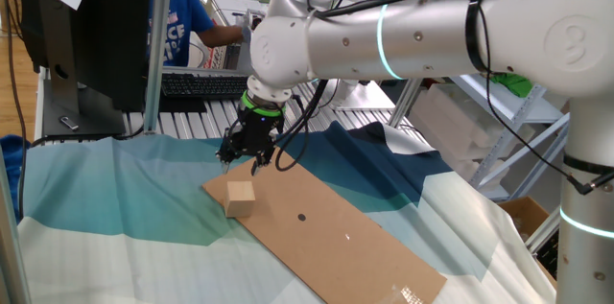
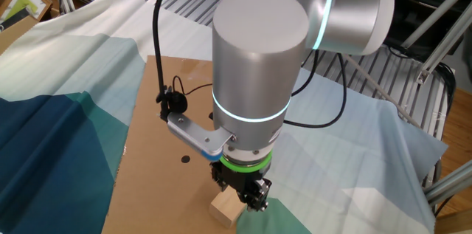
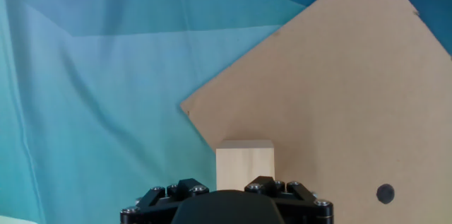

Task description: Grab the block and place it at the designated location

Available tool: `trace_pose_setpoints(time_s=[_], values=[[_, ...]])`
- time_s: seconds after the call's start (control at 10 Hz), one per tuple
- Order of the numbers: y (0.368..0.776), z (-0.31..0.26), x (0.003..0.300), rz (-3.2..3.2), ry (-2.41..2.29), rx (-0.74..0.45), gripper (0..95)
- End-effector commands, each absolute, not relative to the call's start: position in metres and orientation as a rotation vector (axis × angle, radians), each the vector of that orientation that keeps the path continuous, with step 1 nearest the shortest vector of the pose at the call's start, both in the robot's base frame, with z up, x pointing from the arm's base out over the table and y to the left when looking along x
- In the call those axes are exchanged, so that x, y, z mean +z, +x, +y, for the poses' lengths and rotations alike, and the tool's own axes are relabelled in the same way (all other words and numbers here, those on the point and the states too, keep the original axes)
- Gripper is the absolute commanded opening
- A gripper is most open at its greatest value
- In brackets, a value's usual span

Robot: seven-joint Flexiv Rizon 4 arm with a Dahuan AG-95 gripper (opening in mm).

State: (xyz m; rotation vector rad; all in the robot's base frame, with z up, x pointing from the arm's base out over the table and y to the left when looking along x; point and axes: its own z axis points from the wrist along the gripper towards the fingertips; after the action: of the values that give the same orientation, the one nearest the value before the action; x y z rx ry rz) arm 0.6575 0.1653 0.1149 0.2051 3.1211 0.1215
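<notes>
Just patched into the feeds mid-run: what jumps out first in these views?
The big silver arm fills both fixed views, its black gripper hanging just above the near end of the long cardboard sheet. Right under it sits the small wooden block at that end of the sheet, not yet grasped. Farther along the cardboard is the dark dot, with nothing on it.

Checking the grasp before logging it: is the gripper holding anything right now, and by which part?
Nothing is held. The gripper hangs above the wooden block, which rests on the cardboard sheet.
</notes>
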Motion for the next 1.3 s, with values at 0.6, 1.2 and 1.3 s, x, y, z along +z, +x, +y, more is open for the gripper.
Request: trace_pose_setpoints(time_s=[0.6,1.2,1.3], values=[[0.6554,0.1646,0.1158,3.116,0.188,0.121,57.0],[0.6554,0.1646,0.1158,3.171,0.236,0.046,57.0],[0.6554,0.1646,0.1158,3.192,0.232,0.055,57.0]])
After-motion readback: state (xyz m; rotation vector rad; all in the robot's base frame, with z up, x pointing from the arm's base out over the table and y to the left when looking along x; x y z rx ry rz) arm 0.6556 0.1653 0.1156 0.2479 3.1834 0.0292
